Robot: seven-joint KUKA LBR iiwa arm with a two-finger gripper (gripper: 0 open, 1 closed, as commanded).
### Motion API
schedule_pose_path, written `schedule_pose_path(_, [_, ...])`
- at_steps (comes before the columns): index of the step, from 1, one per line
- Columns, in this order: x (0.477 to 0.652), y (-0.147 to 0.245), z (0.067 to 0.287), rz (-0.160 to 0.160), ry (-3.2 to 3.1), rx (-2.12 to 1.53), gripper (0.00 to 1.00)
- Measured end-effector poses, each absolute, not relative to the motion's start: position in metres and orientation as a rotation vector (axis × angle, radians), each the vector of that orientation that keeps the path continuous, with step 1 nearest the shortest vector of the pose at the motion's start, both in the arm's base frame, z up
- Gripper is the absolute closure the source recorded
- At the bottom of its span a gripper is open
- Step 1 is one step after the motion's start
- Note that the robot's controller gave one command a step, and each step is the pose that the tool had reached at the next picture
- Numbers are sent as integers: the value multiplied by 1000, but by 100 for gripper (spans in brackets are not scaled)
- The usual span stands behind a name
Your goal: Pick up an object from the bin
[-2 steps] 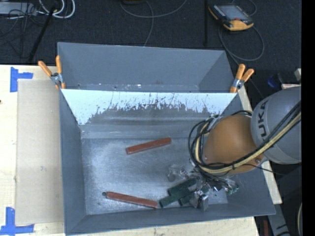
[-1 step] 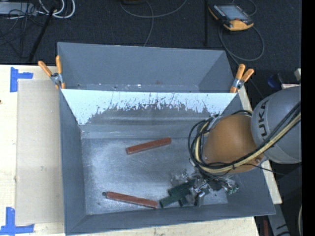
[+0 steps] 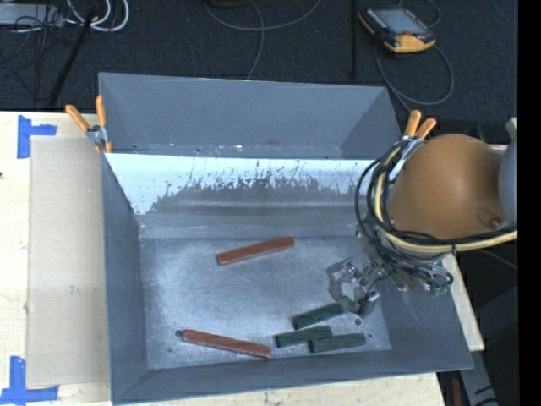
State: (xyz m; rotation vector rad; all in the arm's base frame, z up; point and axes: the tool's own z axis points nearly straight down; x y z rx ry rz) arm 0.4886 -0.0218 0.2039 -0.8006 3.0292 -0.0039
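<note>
**A:** In the camera view, where does the gripper (image 3: 353,290) stand?

**B:** Low in the grey bin (image 3: 254,134), close to the floor, under the arm's orange cover (image 3: 439,184) and its looped cables (image 3: 372,205). I cannot tell whether it is spread or closed, because its metal parts overlap from this angle. I see nothing clamped in it.

**A:** What lies nearest?

**B:** A dark green bar (image 3: 319,316), flat on the floor just below the gripper and a little to its left. Its right end runs up almost beneath the tool. I cannot say whether the two touch.

**A:** So that bar is the one to pick?

**B:** That is my judgement, since it is the closest thing and the gripper is low beside its end. Nothing has been lifted yet.

**A:** What else is close by?

**B:** Two more green bars sit further below the gripper. The lower-left green bar (image 3: 297,338) lies just beside the lower-right green bar (image 3: 336,342). All three lie flat, so a grasp would probably have to close across a narrow width from above.

**A:** Could the neighbours get in the way?

**B:** Possibly. They are near enough that a slightly low approach could nudge them.

**A:** And the rest?

**B:** Well to the gripper's left and slightly above lies a reddish-brown stick (image 3: 254,250). A second reddish-brown stick (image 3: 224,342) lies far to its lower left. Both are well clear of this grasp.
</note>
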Motion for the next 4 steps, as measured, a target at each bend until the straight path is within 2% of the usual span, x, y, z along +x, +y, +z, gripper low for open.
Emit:
schedule_pose_path(1, [487, -22, 199, 2, 3037, -801, 0])
schedule_pose_path(2, [504, -24, 175, 2, 2811, -1403, 0])
schedule_pose_path(3, [492, -7, 69, 7, 2849, -1341, 0])
schedule_pose_path(4, [495, -7, 75, 0, 2840, -1338, 100])
